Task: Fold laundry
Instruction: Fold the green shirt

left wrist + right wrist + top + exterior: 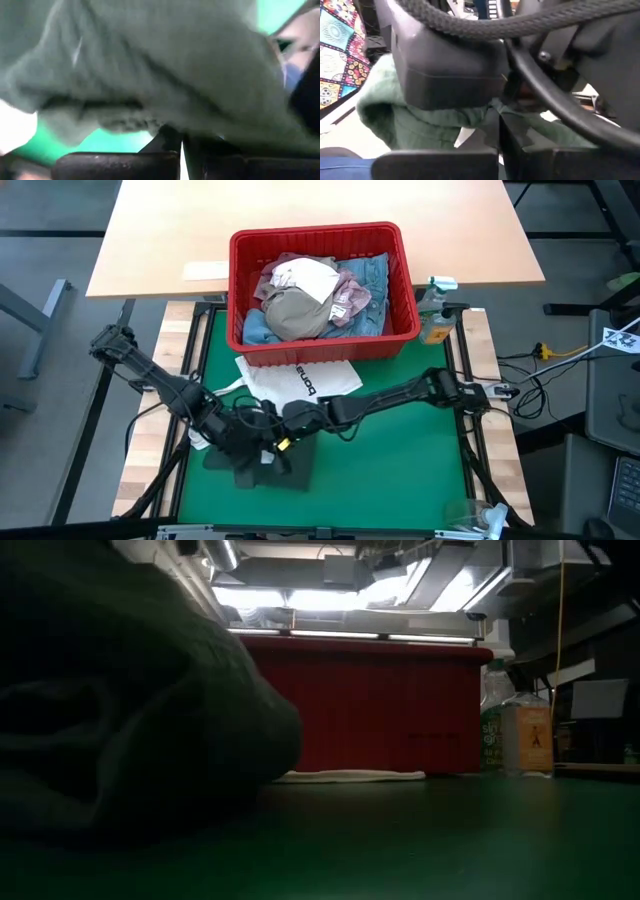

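Note:
The dark green top (272, 472) hangs bunched over the green mat (400, 470) near its left front; in the low view it is a dark mass (120, 720). Both grippers sit close together over it. My left gripper (258, 448) comes from the left and points steeply down, shut on the top (150, 60). My right gripper (285, 428) reaches across from the right, nearly level, and is also shut on the top (420, 120). More laundry fills the red basket (322, 240): a beige piece (298, 312), pink cloth (352, 295), blue denim (375, 275). My left gripper pinches a bunched fold of the green top (167, 127) between its two shut fingers (120, 162), coming from above. The cloth spreads slack in front of the fingers; one layer or several, I cannot tell. My right gripper pinches a bunch of the same top (492, 107) between its fingers (530, 150), coming almost level from the table's right. The left arm's wrist housing (450, 65) stands right in front and hides most of the cloth beyond the hold.
A white tote bag with black lettering (300, 378) lies flat between the basket and the grippers, its edge low on the mat (350, 777). A bottle (437, 320) stands right of the basket. The mat's right half is bare green.

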